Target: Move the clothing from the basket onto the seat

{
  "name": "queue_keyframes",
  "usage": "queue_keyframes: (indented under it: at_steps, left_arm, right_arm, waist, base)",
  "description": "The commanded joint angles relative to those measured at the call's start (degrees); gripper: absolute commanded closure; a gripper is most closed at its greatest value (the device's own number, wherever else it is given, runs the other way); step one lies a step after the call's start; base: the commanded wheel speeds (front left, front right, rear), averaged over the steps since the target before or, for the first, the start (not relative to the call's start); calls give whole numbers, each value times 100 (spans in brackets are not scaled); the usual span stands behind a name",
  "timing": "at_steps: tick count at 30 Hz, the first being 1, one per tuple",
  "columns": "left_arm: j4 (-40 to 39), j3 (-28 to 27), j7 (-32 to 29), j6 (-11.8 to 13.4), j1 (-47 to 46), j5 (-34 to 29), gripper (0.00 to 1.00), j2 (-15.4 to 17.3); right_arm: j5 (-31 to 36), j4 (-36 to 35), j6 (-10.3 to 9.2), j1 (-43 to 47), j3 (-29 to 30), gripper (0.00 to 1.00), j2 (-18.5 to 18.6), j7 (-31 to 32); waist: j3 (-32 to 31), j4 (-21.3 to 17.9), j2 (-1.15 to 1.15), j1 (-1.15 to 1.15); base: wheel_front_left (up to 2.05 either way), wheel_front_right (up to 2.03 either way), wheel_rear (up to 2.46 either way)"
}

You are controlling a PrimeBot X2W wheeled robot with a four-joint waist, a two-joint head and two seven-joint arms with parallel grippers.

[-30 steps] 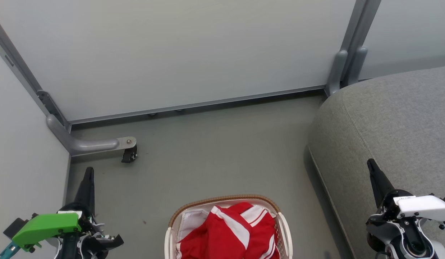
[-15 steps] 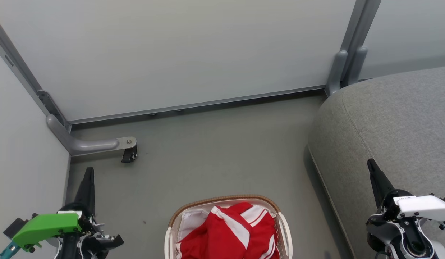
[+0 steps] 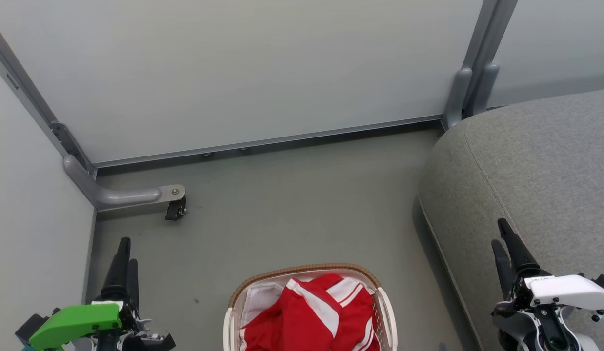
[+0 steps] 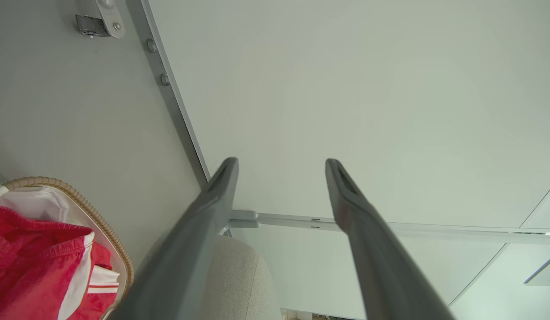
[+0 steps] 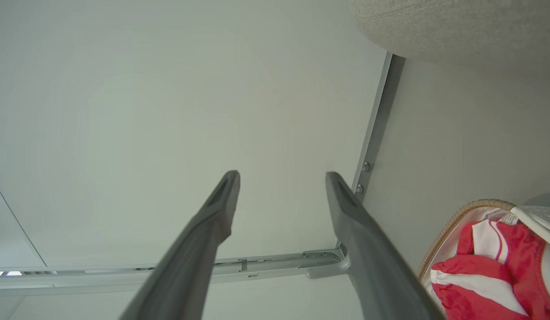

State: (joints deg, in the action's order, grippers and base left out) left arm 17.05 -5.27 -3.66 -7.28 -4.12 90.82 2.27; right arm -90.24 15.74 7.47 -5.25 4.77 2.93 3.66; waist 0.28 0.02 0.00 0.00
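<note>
Both grippers are showing two fingers now, where a second ago each was showing just one closed point. They're also sitting a touch nearer than before. The left gripper [image 3: 129, 249] is hanging over the grey floor [image 3: 292, 195] at the near left, jaws spread wide and gripping nothing; its wrist view is just showing pale wall panel [image 3: 233, 73] between the fingers. Same deal for the right gripper [image 3: 498, 232], which is hovering wide open and empty over the near edge of the seat [image 3: 536, 170] on the right. The clothing [image 3: 307, 317] is still lying bunched up in the basket [image 3: 302, 269], which is sitting on the floor near centre, between the two grippers and just left of the seat. A bit of white liner [image 3: 260, 300] is peeking out on the left side of the red stuff.
</note>
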Motion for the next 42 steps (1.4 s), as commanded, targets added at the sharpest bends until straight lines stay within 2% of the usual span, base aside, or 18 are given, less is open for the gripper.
queue_keyframes:
  at_steps: [1,11,21,42]
  left_arm:
    - [-52,16,56,-5,-150,-170,0,55]
    - [11,41,315,-7,-211,-1581,0,66]
    - [21,321,546,-10,-221,-3018,0,148]
    - [210,513,951,99,-184,-5084,0,132]
  right_arm:
    - [125,-93,0,-114,-34,0,90,-68]
    - [1457,-120,1,-176,-175,0,200,-325]
    - [2668,-150,1,-179,-173,0,157,-554]
    - [4566,-286,2,-174,-418,0,238,-959]
  waist:
    - [1,0,0,0]
    - [17,6,0,0]
    - [32,13,0,0]
    - [48,-11,0,0]
  base:
    - [0,0,0]
    - [0,0,0]
    - [0,0,0]
    - [0,0,0]
